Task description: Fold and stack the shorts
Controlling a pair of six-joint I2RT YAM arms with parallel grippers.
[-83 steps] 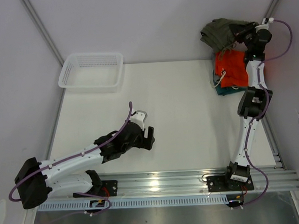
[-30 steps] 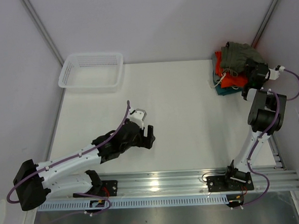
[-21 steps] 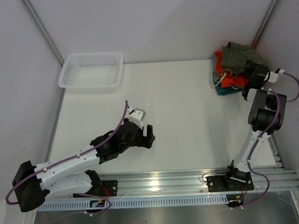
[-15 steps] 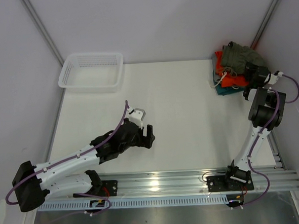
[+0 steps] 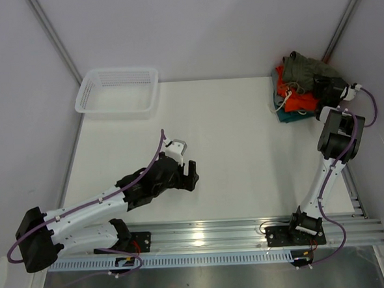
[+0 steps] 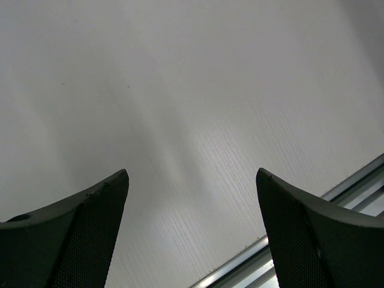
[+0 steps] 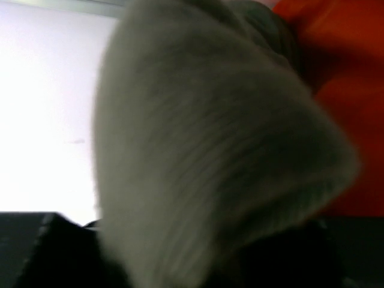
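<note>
Olive shorts (image 5: 305, 70) hung bunched from the right end effector (image 5: 329, 88) beyond the orange shorts (image 5: 295, 100) moments ago. Now they sit on top of them, so stacking looks done; fold looks rough. Right end effector is against the olive cloth and fabric fills its wrist view, so I can't tell gripping from released. Left end effector (image 5: 188, 174) is wide open and empty over the worktop (image 5: 244, 141), well away from the orange shorts.
</note>
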